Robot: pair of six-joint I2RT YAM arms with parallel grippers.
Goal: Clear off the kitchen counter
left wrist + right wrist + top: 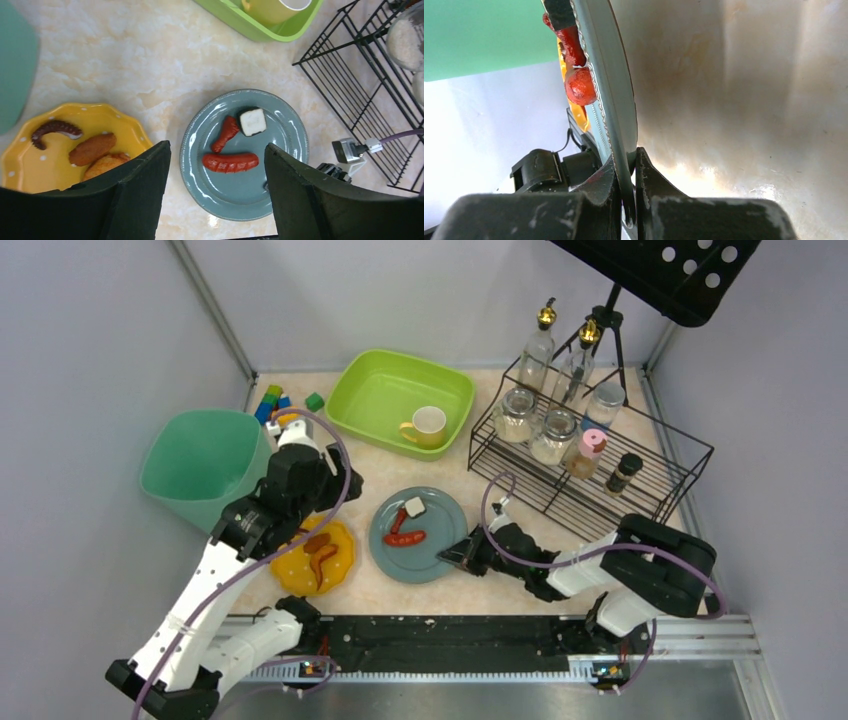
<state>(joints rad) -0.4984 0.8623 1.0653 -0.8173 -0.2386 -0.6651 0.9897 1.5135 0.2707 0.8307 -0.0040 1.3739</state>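
Observation:
The beige stone-patterned kitchen counter [480, 585] holds a blue-grey plate [440, 540] with two red sausages [406, 538] and a white cube. My right gripper [462, 556] is shut on the plate's right rim; the right wrist view shows the rim [611, 90] pinched between its fingers. A yellow plate [340, 575] with fried pieces and an octopus arm lies to the left. My left gripper [217, 200] is open and empty, hovering above between the two plates, with the blue-grey plate [240, 195] below it.
A green bin [200, 465] stands at the left. A lime tub [375, 390] with a yellow-and-white cup [427, 426] is at the back. A black wire rack [590, 480] with jars and bottles is at the right. Coloured blocks [272, 402] lie at the back left. A black rail [440, 640] runs along the front.

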